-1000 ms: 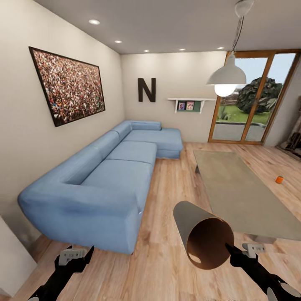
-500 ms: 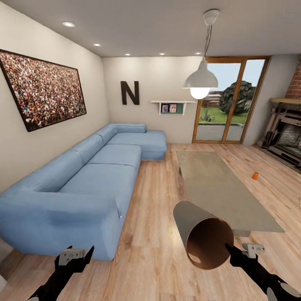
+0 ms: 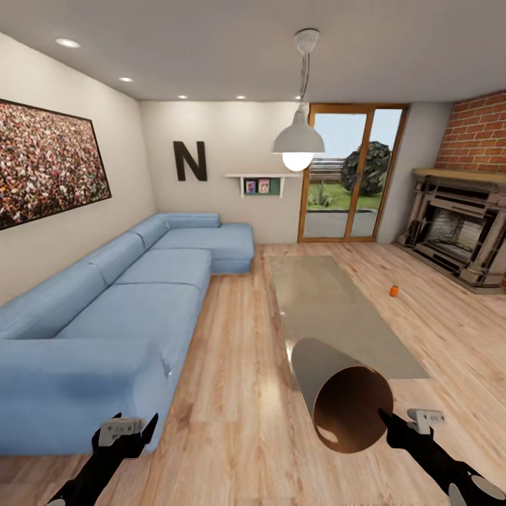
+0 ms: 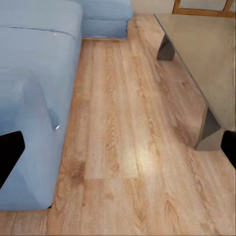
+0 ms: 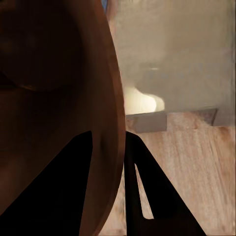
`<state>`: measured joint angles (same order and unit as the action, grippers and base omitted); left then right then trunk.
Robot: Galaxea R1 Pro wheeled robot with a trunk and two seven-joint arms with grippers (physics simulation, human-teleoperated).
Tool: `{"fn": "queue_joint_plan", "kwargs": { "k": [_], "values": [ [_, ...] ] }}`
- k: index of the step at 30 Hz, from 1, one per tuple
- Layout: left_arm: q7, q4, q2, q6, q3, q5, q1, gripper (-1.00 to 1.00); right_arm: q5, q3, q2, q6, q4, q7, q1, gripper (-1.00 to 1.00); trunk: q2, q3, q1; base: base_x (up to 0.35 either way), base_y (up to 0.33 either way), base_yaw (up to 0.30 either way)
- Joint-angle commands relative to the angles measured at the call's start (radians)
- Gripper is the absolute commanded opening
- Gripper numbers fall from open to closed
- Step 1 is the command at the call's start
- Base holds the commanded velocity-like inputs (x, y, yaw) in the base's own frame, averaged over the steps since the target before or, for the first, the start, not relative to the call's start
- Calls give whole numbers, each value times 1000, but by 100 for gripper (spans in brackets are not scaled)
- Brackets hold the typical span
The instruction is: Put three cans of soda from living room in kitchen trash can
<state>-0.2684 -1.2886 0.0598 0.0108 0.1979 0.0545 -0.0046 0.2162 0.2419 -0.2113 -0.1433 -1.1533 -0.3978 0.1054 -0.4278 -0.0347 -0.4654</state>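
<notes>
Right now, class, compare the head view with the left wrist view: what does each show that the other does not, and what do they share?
Head view alone: the trash can gripped at its rim by the right gripper, an orange soda can on the floor right of the table, the brick fireplace, glass doors and pendant lamp. Left wrist view alone: the grey table's underside legs, seen close. Shared: the blue sofa, grey low table and wood plank floor.
</notes>
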Motion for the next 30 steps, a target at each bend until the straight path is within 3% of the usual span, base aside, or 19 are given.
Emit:
{"fn": "queue_joint_plan", "kwargs": {
  "k": [1,8,14,30],
  "values": [
    [0,0,0,0,0,0,0,100,11,0,0,-1,-2,-3,0,-100,0,1,0,0,-289,-179],
    [0,0,0,0,0,0,0,100,10,0,1,-1,-2,-3,0,-100,0,5,0,0,-289,-78],
    [0,0,0,-1,0,1,0,100,9,-1,1,-1,-2,-3,0,-100,0,1,0,0,-253,169],
    [0,0,0,-2,0,1,2,100,9,-2,1,-1,-2,-3,0,-100,0,-1,0,0,-27,232]
  ]
}}
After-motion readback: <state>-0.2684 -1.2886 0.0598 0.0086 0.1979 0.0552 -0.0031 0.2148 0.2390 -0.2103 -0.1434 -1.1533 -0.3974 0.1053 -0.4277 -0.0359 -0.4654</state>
